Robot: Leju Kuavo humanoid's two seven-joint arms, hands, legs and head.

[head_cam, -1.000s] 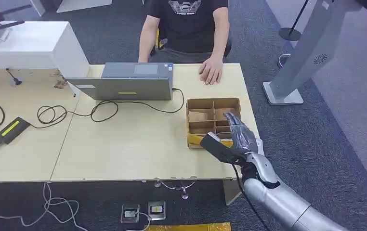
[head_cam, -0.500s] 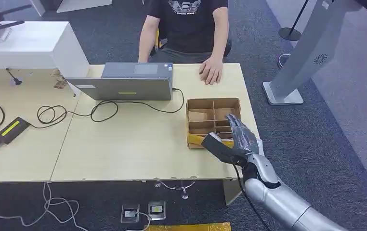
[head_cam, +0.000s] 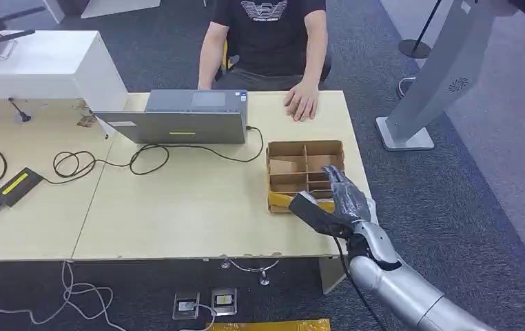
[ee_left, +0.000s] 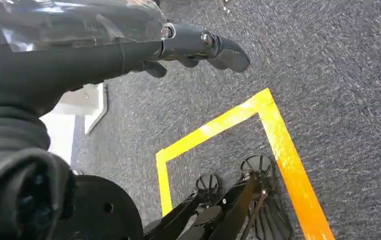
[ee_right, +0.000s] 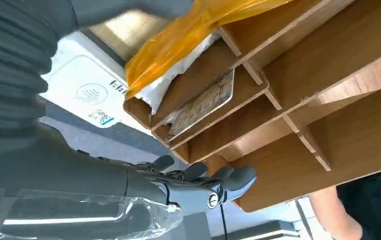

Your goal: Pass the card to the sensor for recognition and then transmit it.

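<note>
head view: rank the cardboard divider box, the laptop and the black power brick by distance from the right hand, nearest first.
From the right hand:
1. Cardboard divider box, right under the hand at the table's right end.
2. Laptop, farther back, mid-table, in front of the seated person.
3. Black power brick, far left, on the neighbouring table.

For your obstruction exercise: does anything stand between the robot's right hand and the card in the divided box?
Nothing visible blocks it. The right robot hand hovers open over the brown divided cardboard box; the flat patterned card lies uncovered in a compartment, with orange film bunched beside it.
</note>
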